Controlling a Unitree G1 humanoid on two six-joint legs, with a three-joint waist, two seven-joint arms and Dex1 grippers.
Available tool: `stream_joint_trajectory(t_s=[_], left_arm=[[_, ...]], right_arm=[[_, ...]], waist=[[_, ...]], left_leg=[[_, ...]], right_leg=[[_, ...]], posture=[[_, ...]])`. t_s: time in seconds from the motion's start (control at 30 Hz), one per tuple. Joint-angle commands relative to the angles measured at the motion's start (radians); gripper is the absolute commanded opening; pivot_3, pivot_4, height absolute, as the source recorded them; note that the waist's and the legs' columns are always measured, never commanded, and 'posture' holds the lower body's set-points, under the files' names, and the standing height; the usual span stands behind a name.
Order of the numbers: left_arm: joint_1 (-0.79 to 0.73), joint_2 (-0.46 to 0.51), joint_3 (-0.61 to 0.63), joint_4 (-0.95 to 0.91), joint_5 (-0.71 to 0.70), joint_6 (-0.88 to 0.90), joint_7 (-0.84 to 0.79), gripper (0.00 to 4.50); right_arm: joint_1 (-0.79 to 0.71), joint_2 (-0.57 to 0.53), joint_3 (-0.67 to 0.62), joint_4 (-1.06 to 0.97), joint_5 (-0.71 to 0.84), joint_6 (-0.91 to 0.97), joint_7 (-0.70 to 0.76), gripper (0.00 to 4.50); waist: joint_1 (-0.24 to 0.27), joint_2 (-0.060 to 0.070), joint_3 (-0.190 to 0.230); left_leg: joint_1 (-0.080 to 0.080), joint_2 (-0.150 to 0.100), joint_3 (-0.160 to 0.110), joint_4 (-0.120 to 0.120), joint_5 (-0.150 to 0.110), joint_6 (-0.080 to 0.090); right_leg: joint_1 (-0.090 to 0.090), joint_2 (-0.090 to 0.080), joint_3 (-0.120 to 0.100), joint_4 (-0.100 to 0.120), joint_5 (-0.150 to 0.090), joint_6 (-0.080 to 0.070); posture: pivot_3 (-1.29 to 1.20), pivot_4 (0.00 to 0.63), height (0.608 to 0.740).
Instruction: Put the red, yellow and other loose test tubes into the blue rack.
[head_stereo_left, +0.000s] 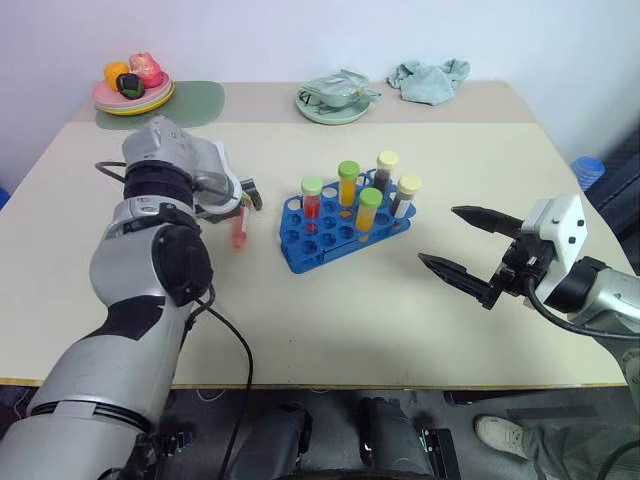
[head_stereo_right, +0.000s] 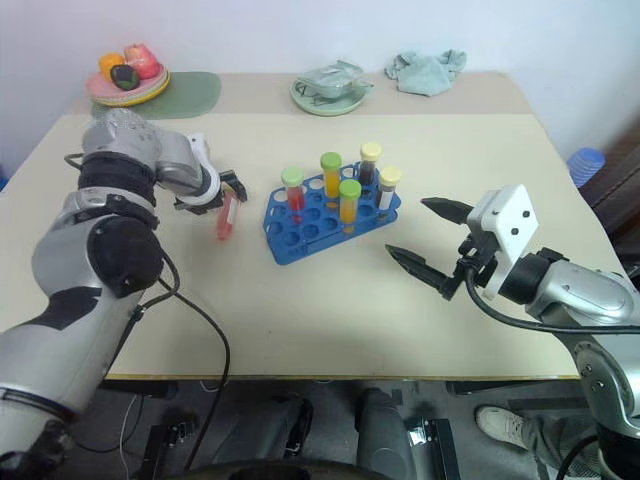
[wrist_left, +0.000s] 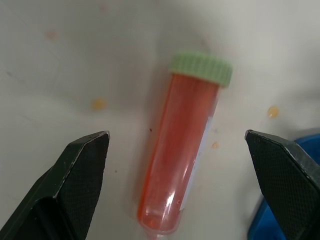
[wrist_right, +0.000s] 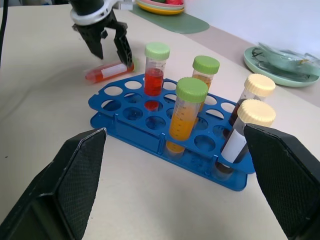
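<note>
Now the left gripper (head_stereo_left: 248, 200) hangs over a loose red tube (wrist_left: 182, 150).
Leftmost, its jaws stand wide apart to either side of the green-capped tube, which lies flat on the surface (head_stereo_left: 400, 310) just beside the blue rack (head_stereo_left: 340, 235), gripping nothing. Five capped tubes stand upright in the rack. Further right, the right gripper (head_stereo_left: 462, 243) floats near the rack, jaws spread wide and empty.

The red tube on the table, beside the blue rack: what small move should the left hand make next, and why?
Probably lower a little further and close on the red tube. The left hand is open with one finger on each side of it, and the tube lies flat on the table, loose, beside the blue rack. The right hand waits open.
</note>
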Motion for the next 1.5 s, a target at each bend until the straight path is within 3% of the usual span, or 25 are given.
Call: stream_joint_trajectory(t_s=[0.03, 0.73, 0.83, 1.0, 1.03, 1.27, 1.3, 1.37, 1.43, 1.5], left_arm=[[-0.050, -0.001, -0.022, 0.025, 0.018, -0.047, 0.000, 4.45], [-0.059, 0.007, -0.046, 0.127, 0.032, -0.196, -0.011, 4.45], [-0.057, 0.004, -0.052, 0.129, 0.035, -0.217, -0.015, 3.63], [-0.054, 0.000, -0.051, 0.135, 0.031, -0.219, -0.014, 1.03], [-0.054, 0.000, -0.051, 0.135, 0.030, -0.219, -0.012, 0.76], [-0.053, 0.020, -0.071, 0.087, 0.031, -0.185, -0.065, 0.75], [-0.029, 0.029, -0.108, -0.024, 0.002, -0.162, -0.189, 0.75], [0.134, 0.059, -0.214, -0.438, -0.098, -0.170, -0.473, 0.75], [0.300, 0.085, -0.232, -0.762, -0.229, -0.194, -0.692, 0.75], [0.467, 0.170, -0.264, -0.994, -0.337, -0.183, -0.913, 0.75]], right_arm=[[-0.008, -0.014, -0.028, -0.029, 0.014, 0.001, 0.001, 4.50], [-0.318, -0.191, 0.062, 0.008, 0.217, 0.219, 0.069, 4.50], [-0.314, -0.187, 0.069, 0.007, 0.205, 0.208, 0.075, 4.50], [-0.296, -0.178, 0.066, 0.000, 0.193, 0.195, 0.079, 4.50], [-0.292, -0.178, 0.064, 0.001, 0.191, 0.192, 0.081, 4.50], [-0.267, -0.172, 0.066, 0.005, 0.170, 0.167, 0.093, 4.50], [-0.257, -0.167, 0.063, 0.004, 0.166, 0.161, 0.093, 4.50], [-0.231, -0.156, 0.052, 0.002, 0.155, 0.148, 0.091, 4.50], [-0.214, -0.147, 0.045, 0.002, 0.149, 0.138, 0.089, 4.50], [-0.199, -0.135, 0.040, 0.004, 0.140, 0.124, 0.087, 4.50]], waist=[[-0.001, 0.000, 0.000], [0.000, 0.000, 0.000], [0.000, 0.000, 0.000], [-0.001, 0.000, 0.000], [-0.001, 0.000, 0.000], [-0.001, 0.000, 0.000], [-0.001, 0.000, 0.000], [-0.007, 0.000, 0.000], [-0.021, 0.001, 0.000], [-0.032, 0.001, -0.001]], left_leg=[[0.000, 0.000, 0.000, 0.000, 0.000, 0.000], [0.000, 0.000, 0.000, 0.000, 0.000, 0.000], [-0.001, 0.000, 0.001, 0.000, 0.000, 0.000], [-0.001, 0.000, 0.001, 0.000, 0.000, 0.000], [-0.001, 0.000, 0.001, 0.000, 0.000, 0.000], [-0.001, 0.000, 0.001, 0.000, 0.000, 0.000], [-0.001, 0.000, 0.001, 0.000, 0.000, 0.000], [-0.001, 0.000, 0.001, 0.001, 0.000, 0.000], [-0.003, 0.001, 0.002, 0.000, 0.000, 0.000], [-0.006, 0.001, 0.003, 0.000, 0.000, 0.000]], right_leg=[[0.000, 0.000, 0.000, 0.000, 0.000, 0.000], [0.000, -0.001, 0.000, 0.000, 0.000, 0.000], [0.000, -0.001, 0.000, 0.000, 0.000, 0.000], [0.000, -0.001, 0.000, 0.000, 0.000, 0.000], [0.000, -0.001, 0.000, 0.000, 0.000, 0.000], [0.000, -0.001, 0.000, 0.000, 0.000, 0.000], [0.000, -0.001, 0.000, 0.000, 0.000, 0.000], [-0.001, -0.001, 0.000, 0.001, 0.000, 0.000], [-0.004, -0.001, 0.002, 0.003, 0.000, 0.000], [-0.008, -0.001, 0.002, 0.003, 0.000, -0.001]], posture=[[0.00, 0.150, 0.740], [0.00, 0.150, 0.740], [0.00, 0.150, 0.740], [0.00, 0.150, 0.740], [0.00, 0.150, 0.740], [0.00, 0.150, 0.740], [0.00, 0.150, 0.740], [0.00, 0.150, 0.740], [0.00, 0.150, 0.740], [0.00, 0.150, 0.740]])
